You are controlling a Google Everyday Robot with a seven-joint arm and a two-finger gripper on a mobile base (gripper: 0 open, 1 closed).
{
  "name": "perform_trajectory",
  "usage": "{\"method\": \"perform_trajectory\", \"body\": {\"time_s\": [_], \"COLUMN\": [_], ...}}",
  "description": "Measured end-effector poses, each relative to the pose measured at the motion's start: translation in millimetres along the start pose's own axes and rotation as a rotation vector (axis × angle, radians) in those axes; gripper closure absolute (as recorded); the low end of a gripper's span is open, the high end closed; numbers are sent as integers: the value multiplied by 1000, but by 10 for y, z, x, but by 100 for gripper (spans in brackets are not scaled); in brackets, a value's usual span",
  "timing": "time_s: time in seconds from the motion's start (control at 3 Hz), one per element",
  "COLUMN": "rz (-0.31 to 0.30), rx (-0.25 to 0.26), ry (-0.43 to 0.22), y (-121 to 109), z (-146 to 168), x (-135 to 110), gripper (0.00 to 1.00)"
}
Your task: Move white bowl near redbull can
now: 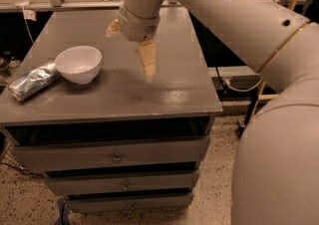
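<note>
The white bowl (pixel 78 63) is sitting near the left edge of the worktop (pixel 174 94), right beside the redbull can (pixel 34 80) — touching or not, I cannot tell. The job is looking done. The gripper (pixel 129 50) is hanging over the middle, jaws spread wide, holding nothing. Next it is needing to lift away without bumping the bowl. One finger (pixel 112 28) is hiding mostly behind the wrist (pixel 137 20).
</note>
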State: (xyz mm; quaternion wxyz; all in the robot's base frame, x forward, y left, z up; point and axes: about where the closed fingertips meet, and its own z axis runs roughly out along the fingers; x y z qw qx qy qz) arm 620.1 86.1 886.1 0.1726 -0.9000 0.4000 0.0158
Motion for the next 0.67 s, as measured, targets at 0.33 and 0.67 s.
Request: {"method": "perform_trajectory", "body": {"time_s": [0.33, 0.67], "rz": [125, 275], "rx": [10, 19], "ry": [29, 61], "y": [290, 671], "z": [-128, -308], "x": [315, 666], "gripper": [0, 0]}}
